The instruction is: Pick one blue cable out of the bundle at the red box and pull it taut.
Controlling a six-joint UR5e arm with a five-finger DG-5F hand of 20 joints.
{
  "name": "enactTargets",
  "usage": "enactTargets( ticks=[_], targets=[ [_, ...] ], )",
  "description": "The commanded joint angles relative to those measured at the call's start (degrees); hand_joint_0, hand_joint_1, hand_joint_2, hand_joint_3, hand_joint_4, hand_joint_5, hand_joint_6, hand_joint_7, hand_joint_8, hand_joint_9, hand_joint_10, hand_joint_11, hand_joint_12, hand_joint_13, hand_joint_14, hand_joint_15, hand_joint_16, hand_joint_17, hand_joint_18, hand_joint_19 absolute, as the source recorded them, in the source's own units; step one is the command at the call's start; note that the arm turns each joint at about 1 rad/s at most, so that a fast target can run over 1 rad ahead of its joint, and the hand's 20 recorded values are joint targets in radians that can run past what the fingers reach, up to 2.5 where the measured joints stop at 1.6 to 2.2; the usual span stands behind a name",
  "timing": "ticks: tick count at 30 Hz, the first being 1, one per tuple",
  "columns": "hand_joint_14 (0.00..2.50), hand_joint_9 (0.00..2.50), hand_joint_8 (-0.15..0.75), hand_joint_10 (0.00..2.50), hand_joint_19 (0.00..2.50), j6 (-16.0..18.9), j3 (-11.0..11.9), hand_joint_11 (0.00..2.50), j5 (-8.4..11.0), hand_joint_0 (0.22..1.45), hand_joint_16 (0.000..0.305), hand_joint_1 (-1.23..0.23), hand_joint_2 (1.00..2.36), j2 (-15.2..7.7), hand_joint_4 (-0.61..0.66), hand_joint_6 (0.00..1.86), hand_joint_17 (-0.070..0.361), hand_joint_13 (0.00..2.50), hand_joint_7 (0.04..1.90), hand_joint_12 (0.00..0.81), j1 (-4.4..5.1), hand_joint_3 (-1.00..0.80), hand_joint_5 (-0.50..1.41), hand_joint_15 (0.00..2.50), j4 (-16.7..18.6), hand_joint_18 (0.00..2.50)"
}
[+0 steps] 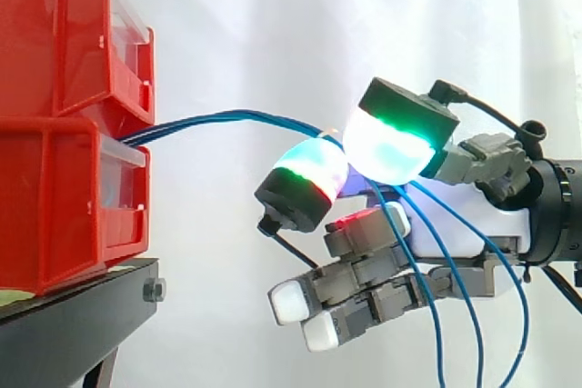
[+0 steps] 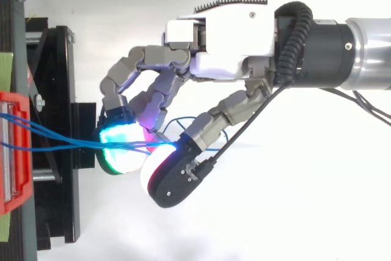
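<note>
The arm (image 2: 360, 53) reaches in level from the right. On the hand (image 1: 455, 224), two glowing pads (image 1: 391, 147) press together, pinching the cable (image 1: 227, 117). The other fingers (image 1: 359, 277) hang half curled below them.

Several thin blue cables (image 1: 227, 117) come out of the red box (image 1: 55, 206) at the left and rise rightwards in a shallow arc. They are pinched between two fingertips (image 1: 386, 147) of my hand (image 1: 455, 229), then hang in loose loops at the right.

The hand (image 2: 232, 44) has a white palm, grey fingers and thick pads (image 1: 386, 147) glowing green and cyan.
</note>
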Motion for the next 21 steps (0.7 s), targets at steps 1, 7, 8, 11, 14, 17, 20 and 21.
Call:
enactTargets(
  ticks=[1, 7, 8, 11, 14, 17, 20, 21],
  targets=[
    [0.02, 1.07, 0.321, 0.01, 0.32, 0.00, -0.09, 1.38, 0.01, 0.57, 0.053, -0.93, 1.00, 0.03, 0.04, 0.89, 0.119, 0.65, 0.98, 0.354, -0.01, -0.50, -0.16, 0.39, 0.01, 0.57],
    [0.01, 1.19, 0.375, 0.00, 0.35, 0.00, 0.00, 1.36, 0.01, 0.44, 0.061, -0.81, 1.00, 0.03, 0.05, 0.88, 0.138, 0.70, 0.95, 0.394, 0.08, -0.50, -0.14, 0.39, 0.01, 0.62],
    [0.01, 1.21, 0.385, 0.00, 0.35, 0.00, -0.09, 1.37, 0.01, 0.43, 0.062, -0.79, 1.00, 0.03, 0.05, 0.88, 0.139, 0.71, 0.96, 0.398, 0.08, -0.50, -0.13, 0.39, 0.01, 0.63],
    [0.01, 1.25, 0.384, 0.00, 0.36, 0.00, -0.09, 1.36, 0.01, 0.42, 0.063, -0.77, 1.00, 0.03, 0.04, 0.87, 0.142, 0.73, 0.96, 0.400, 0.17, -0.50, -0.13, 0.40, 0.01, 0.64],
    [0.02, 1.29, 0.374, 0.01, 0.37, 0.00, 0.00, 1.38, 0.01, 0.45, 0.061, -0.69, 1.00, 0.03, 0.02, 0.87, 0.137, 0.74, 0.99, 0.386, 0.17, -0.50, -0.11, 0.40, 0.01, 0.65],
    [0.02, 1.32, 0.331, 0.01, 0.41, 0.00, 0.00, 1.40, 0.01, 0.55, 0.053, -0.60, 1.00, 0.03, 0.00, 0.86, 0.118, 0.76, 1.08, 0.356, 0.08, -0.50, -0.11, 0.42, 0.01, 0.63],
    [0.02, 1.36, 0.321, 0.01, 0.42, 0.00, 0.00, 1.43, 0.01, 0.59, 0.051, -0.61, 1.00, -0.06, 0.03, 0.85, 0.114, 0.78, 1.15, 0.344, 0.17, -0.45, -0.08, 0.43, 0.01, 0.63],
    [0.02, 1.36, 0.321, 0.01, 0.42, 0.00, 0.00, 1.42, 0.01, 0.59, 0.051, -0.63, 1.01, -0.06, 0.04, 0.85, 0.115, 0.79, 1.15, 0.346, 0.17, -0.40, -0.08, 0.43, 0.01, 0.64]
  ],
)
